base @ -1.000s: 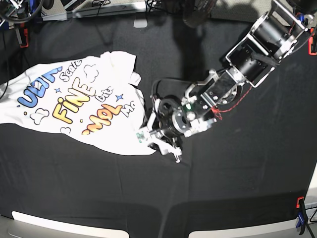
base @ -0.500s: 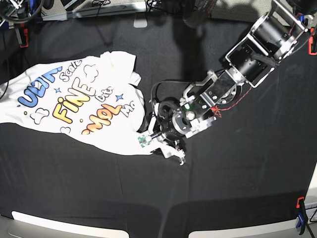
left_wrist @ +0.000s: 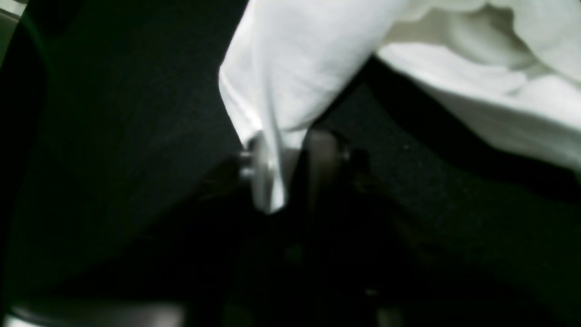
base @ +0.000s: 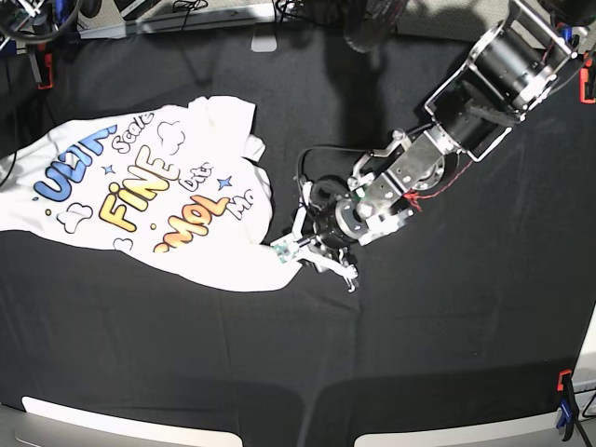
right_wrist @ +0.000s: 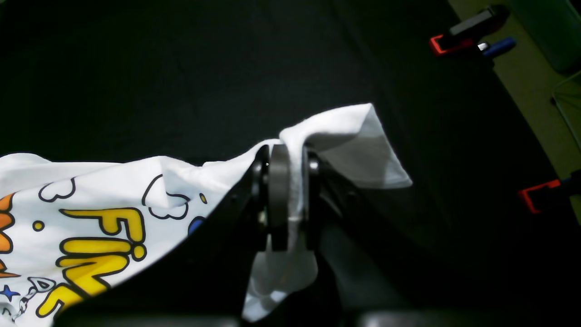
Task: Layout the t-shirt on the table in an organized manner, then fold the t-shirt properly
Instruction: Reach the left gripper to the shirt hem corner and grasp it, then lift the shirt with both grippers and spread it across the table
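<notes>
Cloth in left pincer: the left pincer is closing on a white corner of the t-shirt; in the left wrist view the fabric runs down between the two pads, blurred and dark below.
Left pincer on the table: in the base view the left pincer sits low over the black table, at the shirt's lower right corner, touching the hem there.
Cloth in right pincer: the right pincer is closed on another white fold of the t-shirt; a flap stands up past the pads and a tail hangs below them.
Print: yellow bubbly letters, cloud outlines and a small blue star show on the shirt's front in the right wrist view.
T-shirt position: in the base view the t-shirt lies print-up on the left half of the table, rumpled, its left edge running out of view.
Left arm: it reaches in from the upper right corner of the base view, down toward the shirt.
Clamps: a red clamp sits at the table's far edge and another red clamp nearer, both well apart from the shirt.
</notes>
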### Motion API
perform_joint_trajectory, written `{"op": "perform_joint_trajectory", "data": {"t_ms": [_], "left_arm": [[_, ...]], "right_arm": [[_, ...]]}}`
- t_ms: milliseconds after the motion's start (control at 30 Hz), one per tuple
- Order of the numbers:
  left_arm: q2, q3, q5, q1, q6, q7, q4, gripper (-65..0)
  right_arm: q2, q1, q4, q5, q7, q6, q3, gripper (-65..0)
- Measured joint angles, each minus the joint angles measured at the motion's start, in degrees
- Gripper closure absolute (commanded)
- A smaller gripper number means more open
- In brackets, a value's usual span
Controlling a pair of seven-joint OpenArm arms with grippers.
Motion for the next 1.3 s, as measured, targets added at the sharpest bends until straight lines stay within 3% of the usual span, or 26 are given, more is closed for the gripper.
{"op": "perform_joint_trajectory", "data": {"t_ms": [100,300,500,633,700,767,967,1067,1200,1300], "left_arm": [[0.0,0.0,0.0,-0.8,0.0,4.0,1.6,0.0],[-0.7,0.0,-0.3,-3.4,0.1,18.7,10.8,0.0],[-3.3,0.1,-0.6,-4.9,2.1,30.4,26.8,0.0],[-6.6,0.1,0.2,-4.9,3.4,40.7,37.2,0.0],[-8.4,0.0,3.4,-4.8,3.5,43.6,40.7,0.0],[-10.4,0.0,7.5,-3.6,5.9,43.9,43.1,0.0],[-17.4,0.1,16.2,2.5,9.0,49.6,46.0,0.0],[-20.3,0.2,24.1,5.0,11.3,51.7,48.6,0.0],[-24.5,0.3,39.6,9.2,19.7,55.9,55.6,0.0],[-27.1,0.0,43.9,12.2,21.9,56.2,62.9,0.0]], "right_arm": [[0.0,0.0,0.0,0.0,0.6,0.2,0.0,0.0],[0.0,1.3,0.0,2.8,0.6,8.9,0.0,0.0],[0.4,5.5,0.3,6.5,-1.8,10.1,0.0,0.0],[0.5,5.8,4.9,15.2,-8.6,11.1,0.0,0.0],[0.5,5.7,8.9,19.5,-13.1,11.0,0.0,0.0],[0.5,4.7,14.1,21.6,-13.1,11.1,0.0,0.0],[-0.3,-2.9,25.1,21.7,-12.9,11.4,0.1,0.0],[-1.8,-3.8,27.3,21.7,-13.0,11.5,0.1,0.0],[-2.9,-3.8,29.9,22.1,-12.9,11.5,0.1,0.0],[-2.9,-3.8,32.3,22.4,-12.9,11.5,0.1,0.0]]}}
